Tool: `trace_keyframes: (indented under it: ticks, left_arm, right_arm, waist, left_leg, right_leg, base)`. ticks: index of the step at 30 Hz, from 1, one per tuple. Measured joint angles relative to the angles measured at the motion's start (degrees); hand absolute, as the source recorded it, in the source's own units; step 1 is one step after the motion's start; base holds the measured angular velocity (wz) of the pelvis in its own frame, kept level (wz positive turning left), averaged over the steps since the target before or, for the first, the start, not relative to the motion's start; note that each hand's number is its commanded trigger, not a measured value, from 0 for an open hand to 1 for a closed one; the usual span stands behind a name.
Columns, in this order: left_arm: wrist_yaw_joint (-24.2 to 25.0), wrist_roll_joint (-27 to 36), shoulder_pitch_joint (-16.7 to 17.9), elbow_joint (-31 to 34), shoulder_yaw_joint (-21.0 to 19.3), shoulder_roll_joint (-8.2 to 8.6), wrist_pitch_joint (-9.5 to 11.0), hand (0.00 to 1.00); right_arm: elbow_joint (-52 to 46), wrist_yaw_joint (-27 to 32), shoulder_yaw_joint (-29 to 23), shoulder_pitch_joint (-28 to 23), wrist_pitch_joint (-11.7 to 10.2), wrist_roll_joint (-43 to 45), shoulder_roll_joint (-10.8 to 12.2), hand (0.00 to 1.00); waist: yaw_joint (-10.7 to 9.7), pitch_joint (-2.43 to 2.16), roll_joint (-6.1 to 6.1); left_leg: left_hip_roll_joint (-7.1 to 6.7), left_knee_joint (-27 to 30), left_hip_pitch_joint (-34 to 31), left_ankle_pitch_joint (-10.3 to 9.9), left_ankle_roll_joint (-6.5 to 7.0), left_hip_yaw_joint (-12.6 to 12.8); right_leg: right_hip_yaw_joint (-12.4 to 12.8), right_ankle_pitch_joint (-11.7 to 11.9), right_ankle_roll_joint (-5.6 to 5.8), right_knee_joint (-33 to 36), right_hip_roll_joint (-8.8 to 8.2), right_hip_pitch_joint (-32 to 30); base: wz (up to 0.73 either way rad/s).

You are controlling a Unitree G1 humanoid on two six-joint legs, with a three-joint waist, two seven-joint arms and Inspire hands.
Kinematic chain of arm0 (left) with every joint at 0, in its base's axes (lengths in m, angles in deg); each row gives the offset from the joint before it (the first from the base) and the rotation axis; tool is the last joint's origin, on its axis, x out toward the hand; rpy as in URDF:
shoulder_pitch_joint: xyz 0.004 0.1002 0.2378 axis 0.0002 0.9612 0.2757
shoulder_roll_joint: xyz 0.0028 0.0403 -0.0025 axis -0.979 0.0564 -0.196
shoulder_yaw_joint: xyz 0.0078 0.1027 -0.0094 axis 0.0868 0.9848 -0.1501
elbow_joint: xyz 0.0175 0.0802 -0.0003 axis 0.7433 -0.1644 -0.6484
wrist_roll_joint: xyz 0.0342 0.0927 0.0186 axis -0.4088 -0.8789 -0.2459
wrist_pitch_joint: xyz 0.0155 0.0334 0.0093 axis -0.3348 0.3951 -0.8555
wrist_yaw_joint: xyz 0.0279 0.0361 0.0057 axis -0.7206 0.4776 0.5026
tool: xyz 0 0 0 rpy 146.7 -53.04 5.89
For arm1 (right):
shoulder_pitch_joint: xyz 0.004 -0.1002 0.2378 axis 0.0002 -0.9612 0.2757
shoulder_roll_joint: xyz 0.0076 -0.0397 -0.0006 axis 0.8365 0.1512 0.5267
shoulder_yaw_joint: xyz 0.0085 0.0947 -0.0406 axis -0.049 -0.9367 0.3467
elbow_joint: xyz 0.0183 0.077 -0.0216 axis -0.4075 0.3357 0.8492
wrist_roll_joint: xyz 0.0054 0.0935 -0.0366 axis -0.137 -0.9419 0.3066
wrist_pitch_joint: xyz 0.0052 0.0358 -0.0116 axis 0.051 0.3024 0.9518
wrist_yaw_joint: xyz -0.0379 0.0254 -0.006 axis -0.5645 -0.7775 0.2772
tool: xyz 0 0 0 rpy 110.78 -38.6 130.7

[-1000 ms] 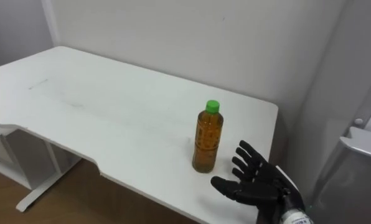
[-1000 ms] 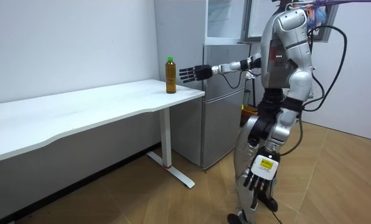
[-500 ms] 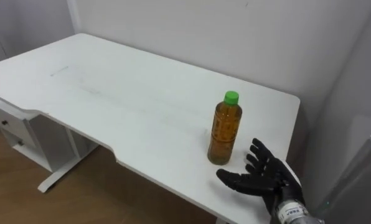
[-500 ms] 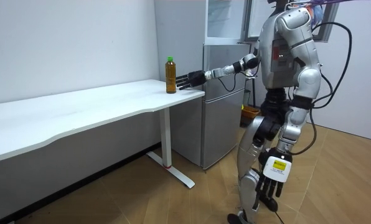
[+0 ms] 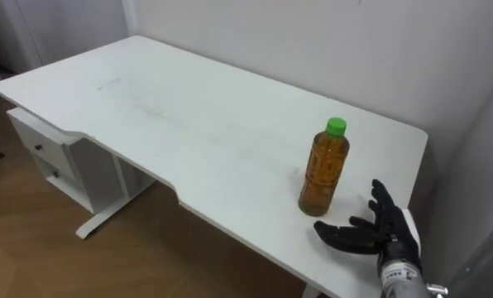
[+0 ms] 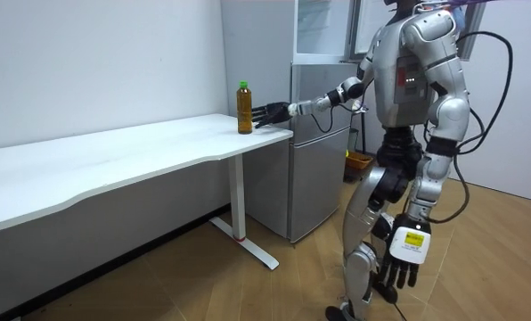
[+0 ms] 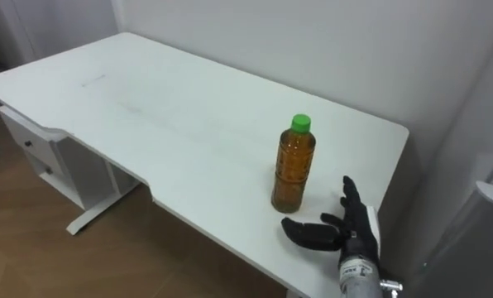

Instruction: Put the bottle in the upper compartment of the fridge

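An amber bottle [image 5: 323, 170] with a green cap stands upright near the right end of the white table [image 5: 189, 116]. My right hand [image 5: 377, 234] is open just right of the bottle's base, low over the table's corner, palm turned toward the bottle, with a small gap between them. In the room view the bottle [image 6: 244, 108] stands at the table's end with the right hand [image 6: 273, 113] reaching to it. My left hand [image 6: 399, 267] hangs open beside my leg. I stand on the wood floor near the fridge [image 6: 319, 169].
The grey fridge stands against the wall just beyond the table's end, with an upper compartment [image 6: 323, 27] above it. A wall runs close behind the table. A drawer unit [image 5: 44, 153] sits under the table's left part.
My right hand has come closer to the bottle and lower, to the table's corner. The eye view has shifted. In the room view my body has stepped and the left hand has swung.
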Motion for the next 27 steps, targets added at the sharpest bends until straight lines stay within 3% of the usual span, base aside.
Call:
trace_keyframes:
  ticks: [4, 13, 22, 27]
  left_arm:
    - [-0.4, 0.1, 0.1, 0.0, 0.5, 0.00, -0.5, 0.00]
    - [-0.1, 2.4, 0.0, -0.5, 1.9, 0.00, -0.6, 0.00]
    - [0.4, 2.4, 0.0, -2.0, 1.9, 0.01, -0.6, 0.00]
    - [0.3, 2.8, -0.1, -1.9, 1.9, -0.35, -0.3, 0.00]
  right_arm:
    - [0.3, 4.6, 0.3, 0.8, 0.0, 0.1, 0.1, 0.00]
    - [0.3, 10.2, 0.5, 3.9, 0.0, 0.4, -0.3, 0.00]
    - [0.3, 12.6, 0.5, 4.0, 0.0, 0.5, -0.4, 0.00]
    - [0.1, 13.2, 0.5, 4.0, 0.0, 0.6, -0.4, 0.00]
  waist:
    - [1.4, 0.00, 0.01]
    - [2.4, -0.05, -0.11]
    - [2.7, 0.00, -1.11]
    - [2.6, 0.00, -1.22]
  left_leg:
    - [-0.12, 0.0, -0.4, 0.4, -0.06, -0.4]
    - [-0.36, -1.1, -1.6, 1.4, -0.20, -1.1]
    - [-2.06, -1.5, -1.7, 2.2, 0.74, -1.9]
    - [-2.29, -1.6, -2.5, 2.7, 0.88, -2.2]
  right_leg:
    - [-0.3, 0.0, -0.03, -0.1, 0.00, -0.4]
    - [-0.7, 0.0, -0.03, 0.6, -0.41, -2.2]
    - [-1.7, -0.2, 0.02, 1.2, -2.12, -2.1]
    - [-2.6, -0.2, 0.01, 1.4, -2.42, -2.3]
  base:
    - [0.07]
    - [0.01]
    - [0.08]
    - [0.09]
